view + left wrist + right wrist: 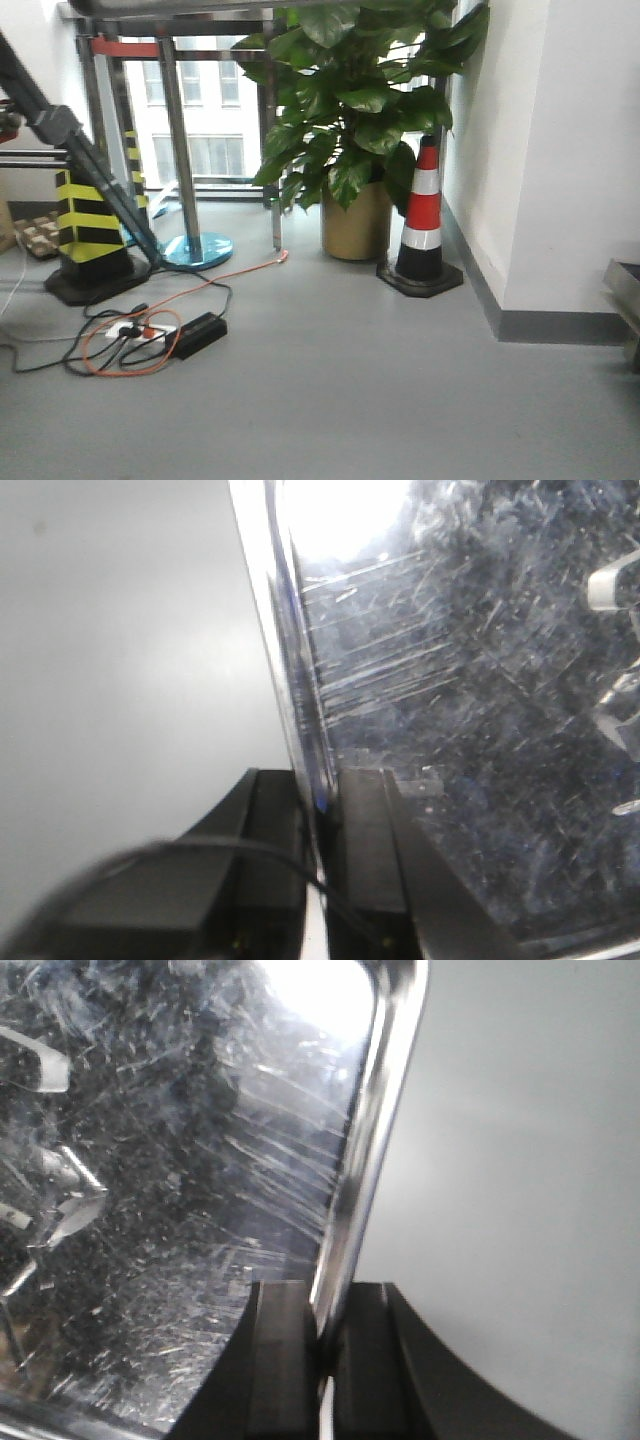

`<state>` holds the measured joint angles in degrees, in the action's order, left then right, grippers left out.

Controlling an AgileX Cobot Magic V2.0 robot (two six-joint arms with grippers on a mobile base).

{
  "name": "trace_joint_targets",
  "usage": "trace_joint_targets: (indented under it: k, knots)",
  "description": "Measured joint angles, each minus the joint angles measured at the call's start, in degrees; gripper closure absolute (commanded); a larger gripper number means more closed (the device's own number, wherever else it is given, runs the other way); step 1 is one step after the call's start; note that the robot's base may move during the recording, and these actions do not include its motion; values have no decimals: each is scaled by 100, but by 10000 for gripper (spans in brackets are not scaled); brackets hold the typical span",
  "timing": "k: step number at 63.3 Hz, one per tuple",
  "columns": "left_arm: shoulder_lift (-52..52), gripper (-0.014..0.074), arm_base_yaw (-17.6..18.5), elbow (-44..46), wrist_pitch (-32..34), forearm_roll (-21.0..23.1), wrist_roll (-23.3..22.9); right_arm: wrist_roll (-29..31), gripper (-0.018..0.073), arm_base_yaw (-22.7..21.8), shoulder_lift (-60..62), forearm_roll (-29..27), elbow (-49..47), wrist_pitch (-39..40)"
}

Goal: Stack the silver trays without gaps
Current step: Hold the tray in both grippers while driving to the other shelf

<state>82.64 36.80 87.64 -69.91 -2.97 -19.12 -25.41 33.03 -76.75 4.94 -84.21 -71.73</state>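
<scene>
In the left wrist view a scratched silver tray (460, 730) fills the right side. My left gripper (318, 810) is shut on its left rim (290, 660), one black finger (270, 820) outside and one inside. In the right wrist view the silver tray (170, 1190) fills the left side. My right gripper (325, 1330) is shut on its right rim (375, 1130), one finger (285, 1340) inside and one outside. Pale grey surface lies beyond both rims. I cannot tell whether another tray lies under it. Neither gripper shows in the front view.
The front view shows grey floor, a potted plant (355, 120), a red and white cone (422, 220), a black and yellow post base (90, 230), cables and a power strip (150, 335), and a steel edge (625, 290) at the far right.
</scene>
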Motion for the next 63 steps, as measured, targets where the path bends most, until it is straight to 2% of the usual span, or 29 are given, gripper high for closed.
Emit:
trace_joint_targets:
  k: [63]
  knots:
    - [0, 645, 0, 0, 12, 0, -14, 0, 502, 0, 0, 9, 0, -12]
